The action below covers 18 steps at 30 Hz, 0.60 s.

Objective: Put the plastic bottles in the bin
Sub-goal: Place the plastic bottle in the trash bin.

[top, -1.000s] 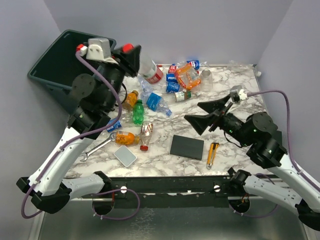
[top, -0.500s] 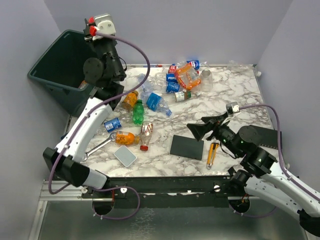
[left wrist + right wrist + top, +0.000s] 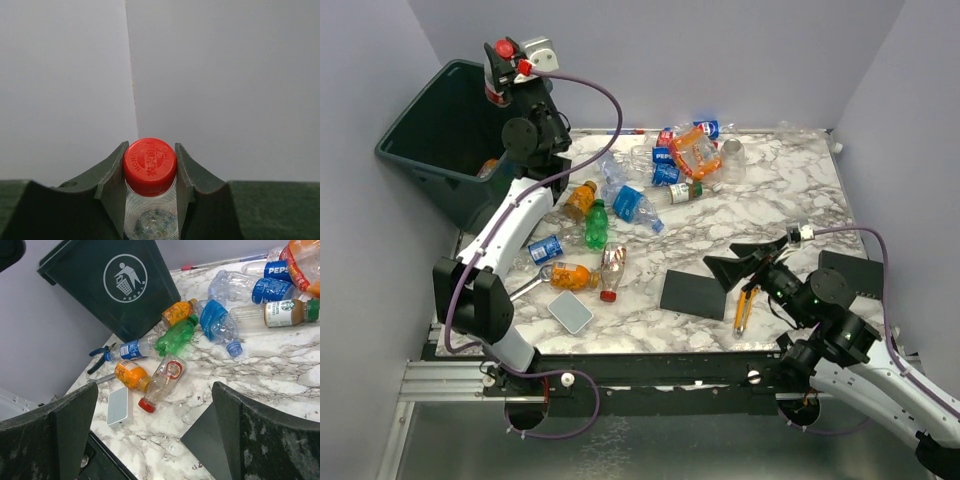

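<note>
My left gripper (image 3: 501, 68) is shut on a clear plastic bottle with a red cap (image 3: 505, 48), held high over the rim of the dark bin (image 3: 415, 160). In the left wrist view the fingers clamp the bottle's neck just under the cap (image 3: 150, 161), with my left gripper (image 3: 150, 172) facing a bare wall. Several bottles lie on the marble: a green one (image 3: 596, 225), an orange one (image 3: 573, 275), a clear red-capped one (image 3: 611, 270) and an orange jug (image 3: 695, 150). My right gripper (image 3: 732, 266) hangs open and holds nothing near the front right. The right wrist view shows my right gripper (image 3: 155, 390) looking toward the bin (image 3: 125, 285).
A black flat pad (image 3: 693, 294) and a yellow utility knife (image 3: 747, 307) lie just below my right gripper. A wrench (image 3: 515, 293), a small pale box (image 3: 570, 312) and blue pliers (image 3: 100, 355) sit at the front left by the bin.
The left arm has swung the red-capped bottle left, from the table's back left to above the bin. The right arm has drawn back toward the near edge, still open.
</note>
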Tool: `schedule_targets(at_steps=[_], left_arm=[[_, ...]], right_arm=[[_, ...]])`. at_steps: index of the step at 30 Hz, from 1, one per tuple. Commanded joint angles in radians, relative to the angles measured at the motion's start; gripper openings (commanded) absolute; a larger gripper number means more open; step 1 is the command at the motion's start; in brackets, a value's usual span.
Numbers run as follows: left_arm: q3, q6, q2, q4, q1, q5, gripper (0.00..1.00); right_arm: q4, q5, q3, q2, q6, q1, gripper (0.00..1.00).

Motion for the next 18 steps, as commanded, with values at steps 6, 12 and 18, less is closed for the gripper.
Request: schedule_targets(at_steps=[6, 12, 18], left_arm=[[0.02, -0.275, 0.126, -0.212, 0.098, -0.054, 0.0], [0.028, -0.408, 0.146, -0.352, 0.12, -0.031, 0.0], [0.044, -0.487, 0.145, -0.426, 0.132, -0.047, 0.56]], right_arm=[[-0.032, 0.041, -0.001, -0.02, -0.045, 0.008, 0.99], [-0.029, 0.058, -0.001, -0.022, -0.061, 0.008, 1.0], [-0.037, 0.074, 0.013, 0.0, -0.065, 0.008, 1.0]])
